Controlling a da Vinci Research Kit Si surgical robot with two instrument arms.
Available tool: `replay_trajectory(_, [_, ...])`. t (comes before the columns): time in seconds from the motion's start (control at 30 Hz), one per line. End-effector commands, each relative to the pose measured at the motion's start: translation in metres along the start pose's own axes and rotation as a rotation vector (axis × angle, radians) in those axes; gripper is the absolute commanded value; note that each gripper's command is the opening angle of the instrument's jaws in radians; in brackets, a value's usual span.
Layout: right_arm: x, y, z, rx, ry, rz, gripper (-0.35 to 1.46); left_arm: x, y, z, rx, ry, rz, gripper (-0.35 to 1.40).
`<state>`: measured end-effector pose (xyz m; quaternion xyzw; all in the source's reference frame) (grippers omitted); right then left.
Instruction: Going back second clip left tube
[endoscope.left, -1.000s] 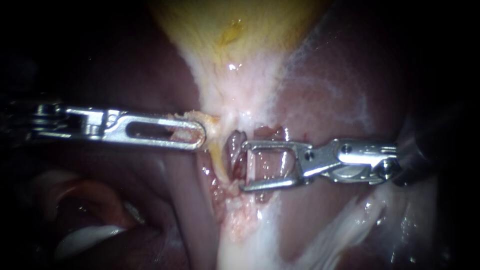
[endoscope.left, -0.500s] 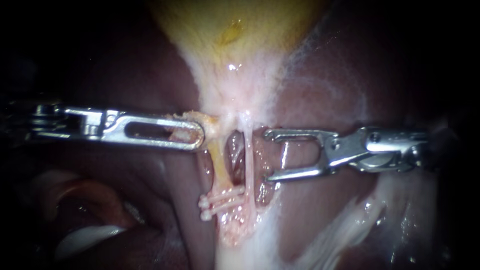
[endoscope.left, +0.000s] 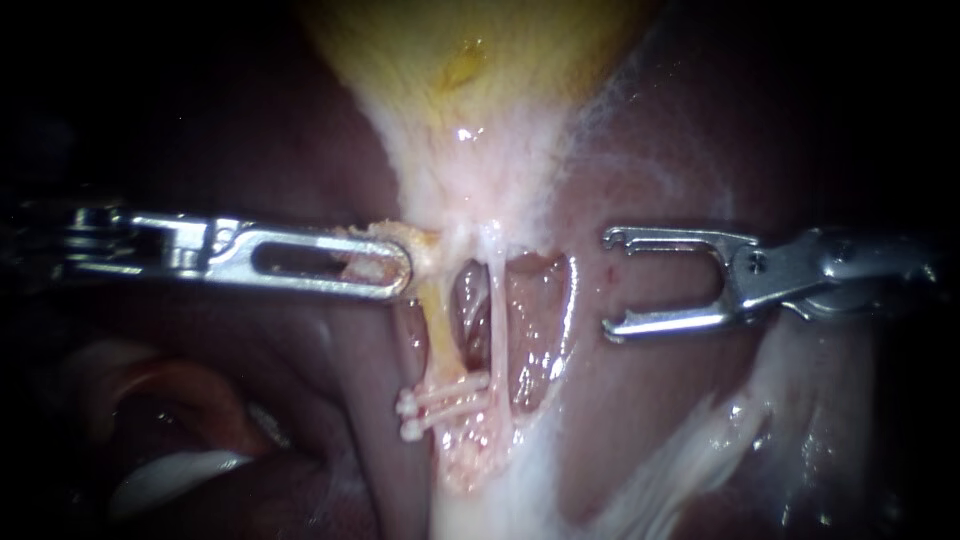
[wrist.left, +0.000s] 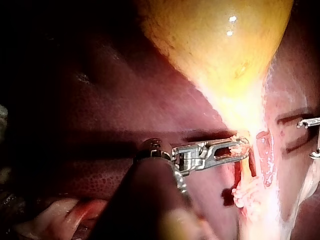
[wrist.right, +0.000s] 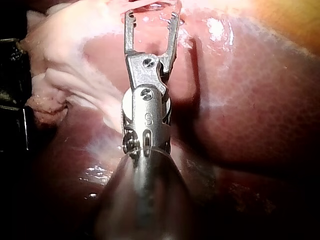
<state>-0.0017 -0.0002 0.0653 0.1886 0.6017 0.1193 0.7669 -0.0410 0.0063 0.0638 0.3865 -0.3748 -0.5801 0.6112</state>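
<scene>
Tearing threatens if our left instrument (endoscope.left: 392, 268), clamped on gallbladder tissue (endoscope.left: 400, 236), pulls harder; our right instrument (endoscope.left: 607, 284) holds its jaws wide, empty.

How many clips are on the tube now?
2. The upper clip and the lower clip lie close together across the lower part of the tube; others may be hidden.

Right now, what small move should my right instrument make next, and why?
Probably withdraw the right instrument straight back along its shaft: its jaws are open and empty, two clips sit in place, and the left instrument holds the tissue.
</scene>
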Motion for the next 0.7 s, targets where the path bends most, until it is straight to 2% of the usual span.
replay_trajectory(0.03, [0.0, 0.0, 0.0, 0.0, 0.0, -0.001, 0.5, -0.0001, 0.0003, 0.0004, -0.003, -0.002, -0.001, -0.35])
replay_trajectory(0.33, [0.0, -0.0001, 0.0, 0.004, 0.0, -0.001, 0.5, -0.0005, 0.0035, 0.0036, -0.022, -0.003, 0.017, -0.35])
replay_trajectory(0.7, [-0.0001, -0.0002, 0.0, 0.007, 0.001, -0.001, 0.5, -0.0005, 0.0039, 0.0039, -0.031, 0.0, 0.019, -0.35])
